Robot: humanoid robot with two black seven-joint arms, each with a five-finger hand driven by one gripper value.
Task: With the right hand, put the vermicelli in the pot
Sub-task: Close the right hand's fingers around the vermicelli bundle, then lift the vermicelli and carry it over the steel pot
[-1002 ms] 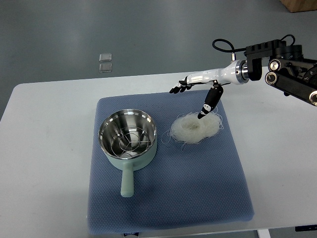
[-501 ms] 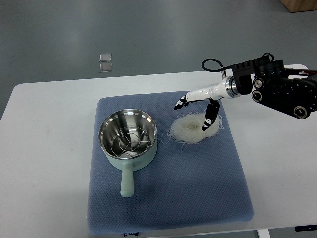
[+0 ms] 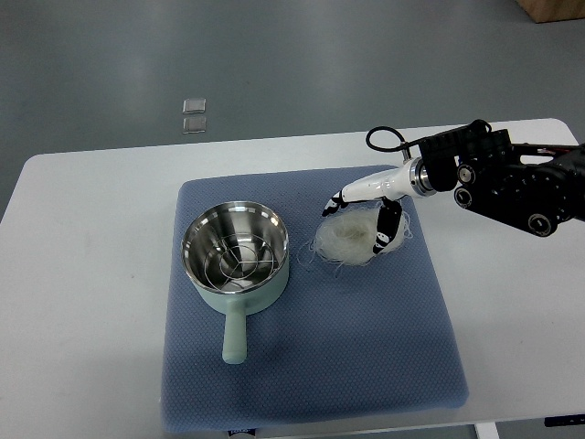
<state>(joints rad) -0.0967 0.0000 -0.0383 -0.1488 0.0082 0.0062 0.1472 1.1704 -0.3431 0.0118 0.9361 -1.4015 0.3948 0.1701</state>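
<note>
Vermicelli, a pale tangled nest of thin white noodles (image 3: 352,236), lies on the blue quilted mat (image 3: 366,347), just right of the mint-green pot with a steel interior and wire rack (image 3: 236,254), whose handle points toward you. Your right hand (image 3: 361,212), white with black fingertips, reaches in from the right edge and sits over the nest, fingers at its far edge and thumb pressed into its right side; whether the grip is closed on the noodles cannot be told. The mat covers only part of the white table (image 3: 82,274).

No legible text — labels or numbers — anywhere.
</note>
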